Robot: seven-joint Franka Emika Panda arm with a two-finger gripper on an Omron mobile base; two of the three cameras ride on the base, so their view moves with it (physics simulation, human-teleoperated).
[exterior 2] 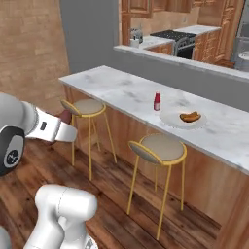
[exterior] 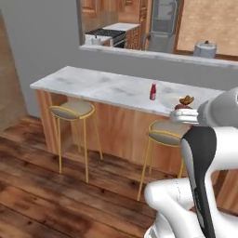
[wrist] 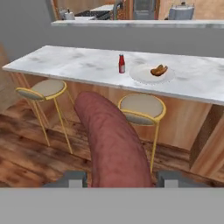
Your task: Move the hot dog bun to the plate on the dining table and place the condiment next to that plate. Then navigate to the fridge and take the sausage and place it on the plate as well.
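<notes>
Sausage (wrist: 113,144), one, clamped in the hand (wrist: 119,178); one plate (wrist: 142,75), one bun (wrist: 159,70), two stools (wrist: 141,109).

Dining table (wrist: 78,65), upper half of frame, two stools (wrist: 141,109) before it.
On table: plate (wrist: 142,75) right of centre, hot dog bun (wrist: 159,70) on plate, condiment (wrist: 121,64) just left of plate; sausage (wrist: 111,140) at lower centre.

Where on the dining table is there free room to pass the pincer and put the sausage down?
The dining table is bare from its far left end up to the condiment, and again right of the plate. On the plate, the near rim beside the hot dog bun is free. The bottle stands close to the plate's left edge. The pincer holds the sausage.
</notes>
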